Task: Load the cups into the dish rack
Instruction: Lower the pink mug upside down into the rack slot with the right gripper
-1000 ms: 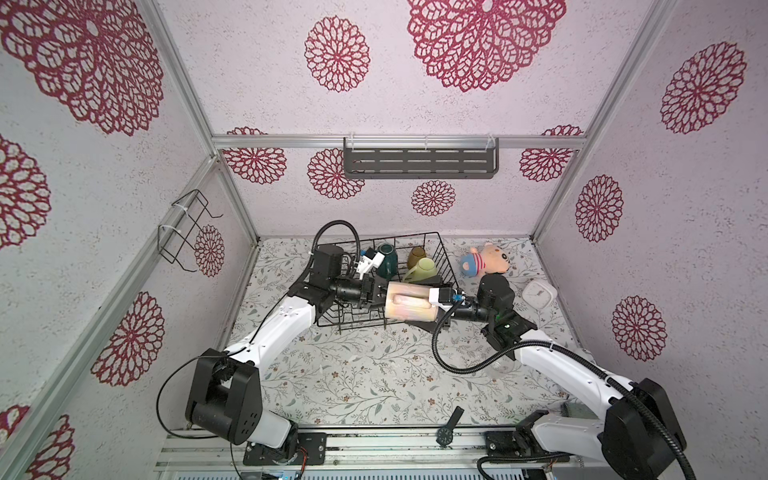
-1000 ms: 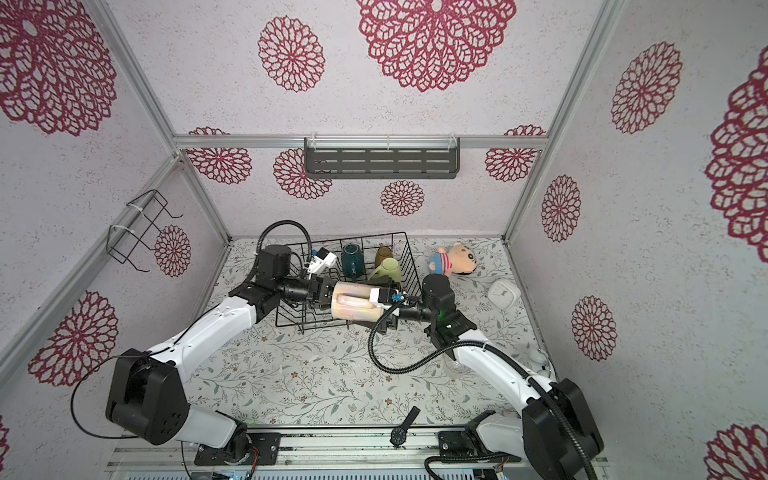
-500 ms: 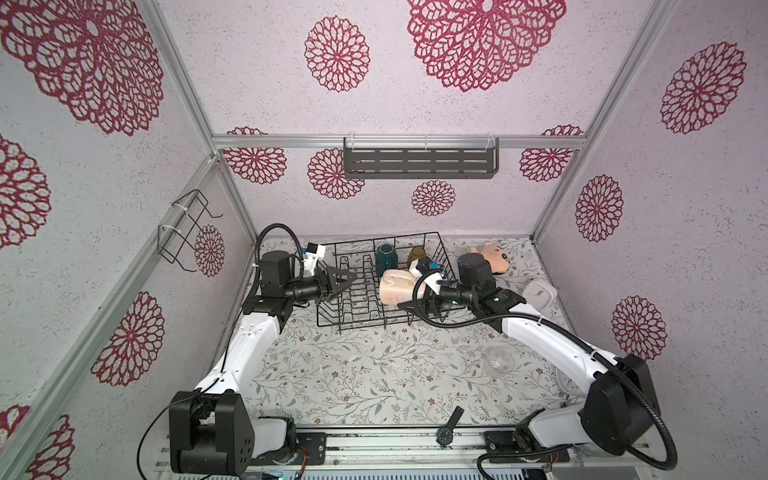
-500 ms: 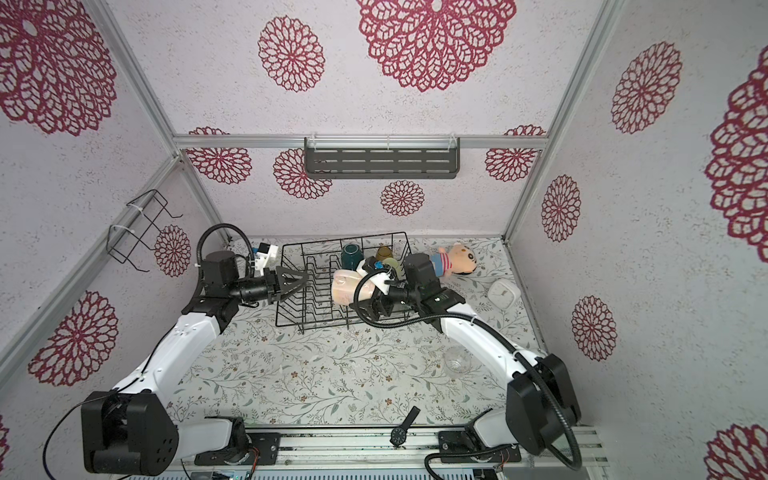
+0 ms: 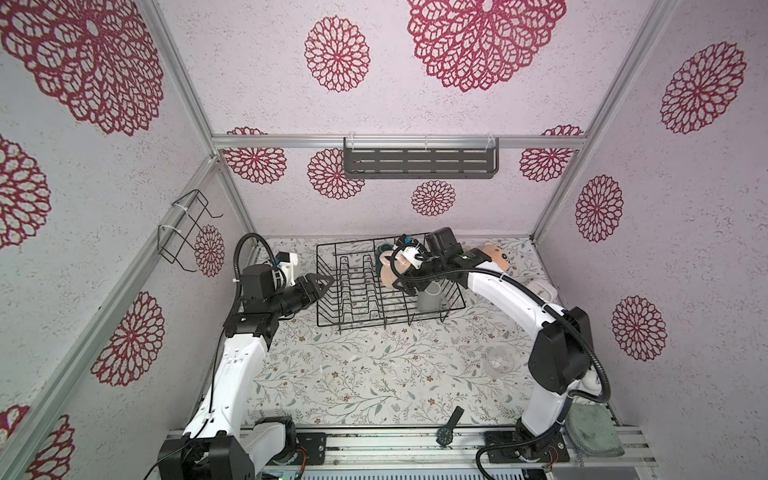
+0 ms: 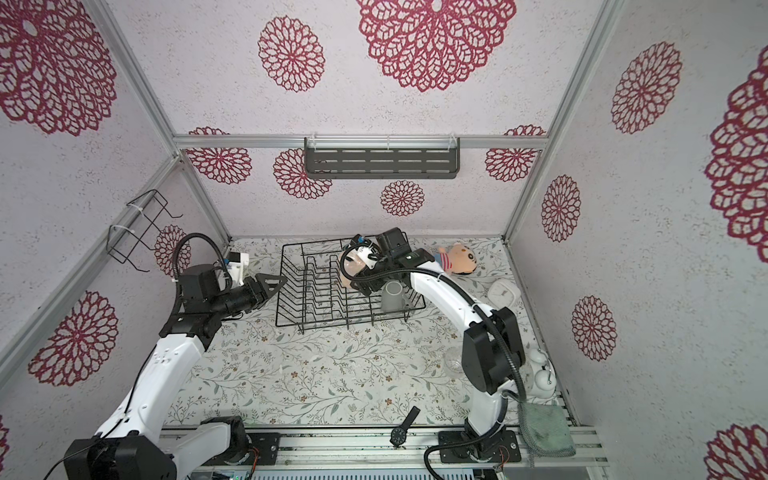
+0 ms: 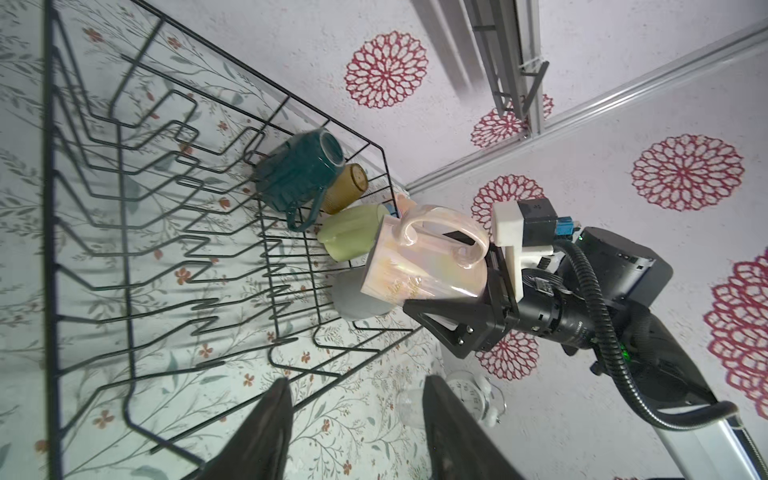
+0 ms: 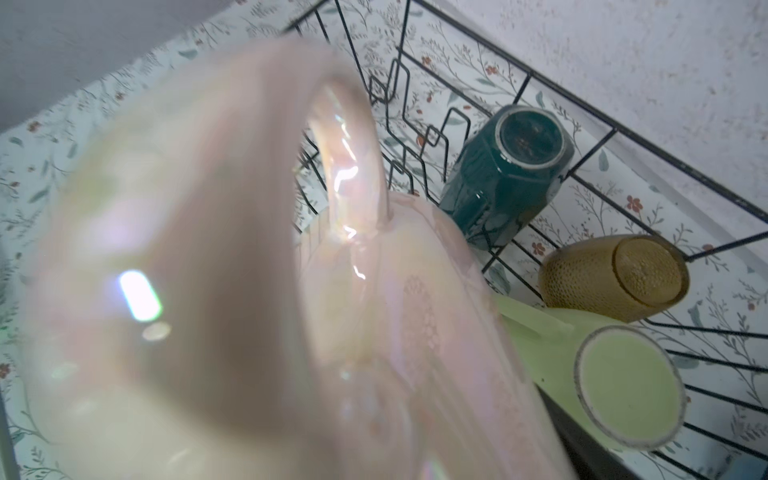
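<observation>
The black wire dish rack (image 5: 353, 286) (image 6: 316, 291) stands at the back of the table. My right gripper (image 5: 399, 276) is shut on the tall pearly pink mug (image 5: 386, 272) (image 7: 399, 257) (image 8: 249, 291), held on its side above the rack's right part. In the rack sit the dark teal mug (image 7: 299, 174) (image 8: 507, 174), amber tumbler (image 7: 347, 189) (image 8: 615, 278), yellow-green mug (image 7: 353, 237) (image 8: 623, 382) and grey cup (image 5: 430, 299) (image 7: 357, 297). The clear glass (image 5: 500, 363) (image 7: 409, 409) stands on the table by the right arm. My left gripper (image 5: 326, 280) (image 7: 355, 386) hangs open and empty at the rack's left edge.
A plush doll (image 6: 459, 259) and a white square clock (image 6: 503, 294) lie right of the rack. A white alarm clock (image 6: 540, 374) and a green cloth (image 6: 544, 432) sit at the front right. A black wristwatch (image 6: 403, 428) lies on the front rail.
A second ago both grippers met at the pink mug. The left gripper drew back to the rack's left side, empty. The right gripper carried the mug back over the rack.
</observation>
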`<act>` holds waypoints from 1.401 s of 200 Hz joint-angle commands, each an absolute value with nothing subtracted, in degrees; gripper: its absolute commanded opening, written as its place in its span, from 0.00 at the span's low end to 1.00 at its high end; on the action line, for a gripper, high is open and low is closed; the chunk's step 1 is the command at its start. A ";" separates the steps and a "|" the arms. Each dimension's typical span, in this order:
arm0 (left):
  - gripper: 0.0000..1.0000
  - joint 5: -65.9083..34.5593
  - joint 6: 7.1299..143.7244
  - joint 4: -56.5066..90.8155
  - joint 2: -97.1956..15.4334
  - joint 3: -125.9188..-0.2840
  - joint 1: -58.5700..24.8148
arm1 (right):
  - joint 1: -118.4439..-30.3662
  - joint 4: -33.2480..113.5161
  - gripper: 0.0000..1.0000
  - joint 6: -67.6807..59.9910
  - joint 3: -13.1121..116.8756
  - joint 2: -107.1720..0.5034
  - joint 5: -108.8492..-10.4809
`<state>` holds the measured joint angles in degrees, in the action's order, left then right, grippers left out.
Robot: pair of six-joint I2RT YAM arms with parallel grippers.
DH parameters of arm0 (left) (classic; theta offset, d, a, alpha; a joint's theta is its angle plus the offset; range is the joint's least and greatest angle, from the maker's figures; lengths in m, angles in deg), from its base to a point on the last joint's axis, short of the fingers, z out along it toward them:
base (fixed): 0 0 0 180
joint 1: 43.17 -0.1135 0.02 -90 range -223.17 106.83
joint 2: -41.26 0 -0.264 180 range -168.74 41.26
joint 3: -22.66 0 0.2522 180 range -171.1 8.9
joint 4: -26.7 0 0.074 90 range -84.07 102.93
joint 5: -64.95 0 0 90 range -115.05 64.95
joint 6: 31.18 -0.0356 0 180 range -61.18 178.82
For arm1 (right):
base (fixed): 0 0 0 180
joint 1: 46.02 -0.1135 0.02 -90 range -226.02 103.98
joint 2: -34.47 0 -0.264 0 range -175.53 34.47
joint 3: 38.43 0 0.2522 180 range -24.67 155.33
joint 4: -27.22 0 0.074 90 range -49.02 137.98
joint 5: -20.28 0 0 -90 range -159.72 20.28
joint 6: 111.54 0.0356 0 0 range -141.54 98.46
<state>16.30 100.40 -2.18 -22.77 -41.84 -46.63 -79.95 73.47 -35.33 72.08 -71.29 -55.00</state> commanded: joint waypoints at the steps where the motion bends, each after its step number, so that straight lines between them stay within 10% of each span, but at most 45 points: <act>1: 0.54 14.01 98.73 -3.67 -22.78 -41.02 -47.78 | -82.61 79.98 0.55 -37.46 79.82 -72.59 -61.54; 176: 0.54 15.21 98.65 -3.69 -23.70 -38.96 -49.58 | -84.95 87.55 0.64 -36.26 91.87 -88.26 -70.39; 280: 0.55 15.86 100.39 -1.76 -23.08 -36.50 -49.74 | -84.78 86.14 0.86 -38.46 91.91 -89.55 -68.66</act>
